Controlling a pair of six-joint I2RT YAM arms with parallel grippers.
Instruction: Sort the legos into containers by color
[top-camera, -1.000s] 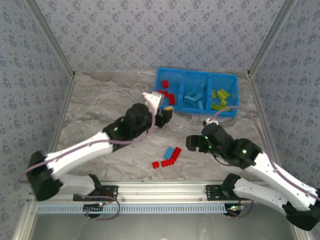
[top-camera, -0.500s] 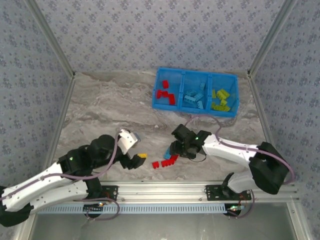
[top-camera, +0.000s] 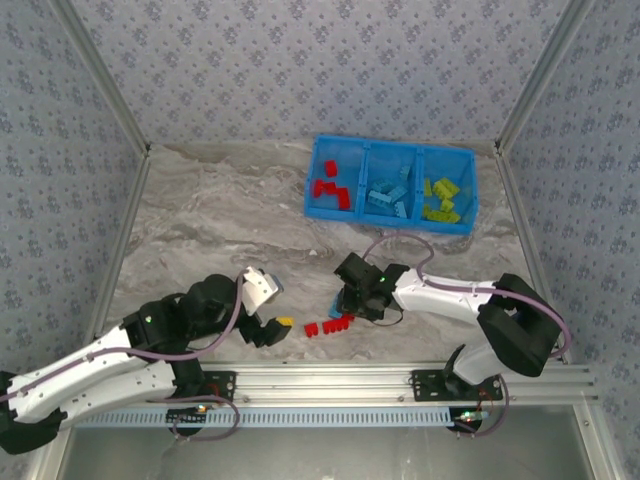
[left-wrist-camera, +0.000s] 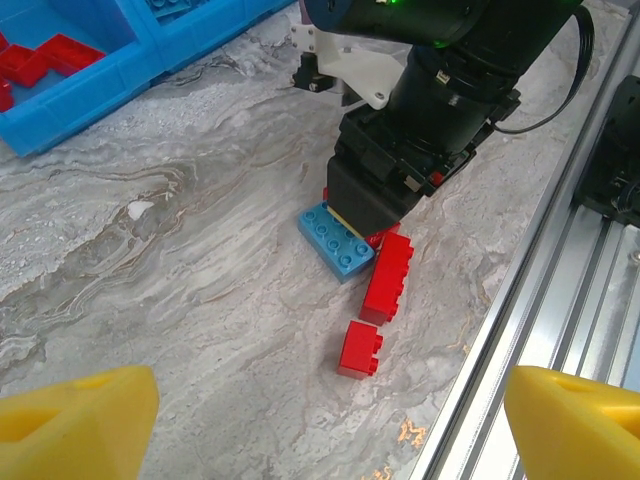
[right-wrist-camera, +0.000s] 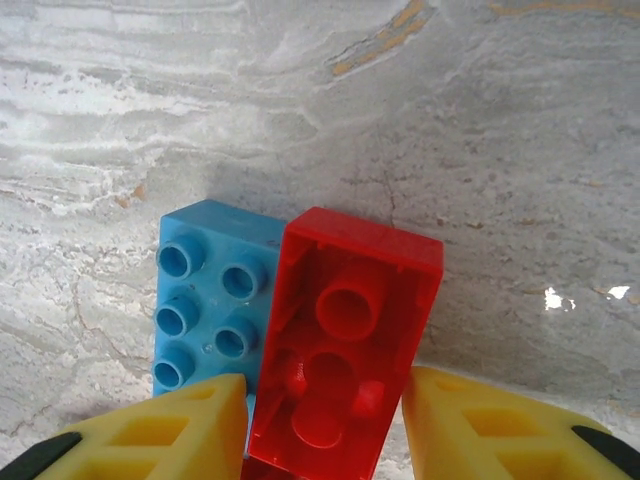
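Observation:
Loose legos lie near the table's front: a light blue brick (left-wrist-camera: 337, 240), a long red brick (left-wrist-camera: 388, 278) and a small red brick (left-wrist-camera: 360, 348). My right gripper (top-camera: 345, 300) stands over this cluster. In the right wrist view an upturned red brick (right-wrist-camera: 345, 340) sits between the yellow fingers (right-wrist-camera: 480, 430), which meet both its long sides, with the blue brick (right-wrist-camera: 210, 300) beside it. My left gripper (left-wrist-camera: 325, 440) hangs wide open and empty, left of the cluster. The blue container tray (top-camera: 392, 150) holds red, blue and yellow-green bricks, one colour per compartment.
The metal rail (top-camera: 330, 380) runs along the near table edge, just in front of the loose bricks. Patterned walls close in the back and sides. Bare marbled table (top-camera: 220, 210) lies between the arms and the tray.
My left arm drew back from the tray to the front left and opened. My right arm swung left onto the brick cluster and its jaws closed around the red brick.

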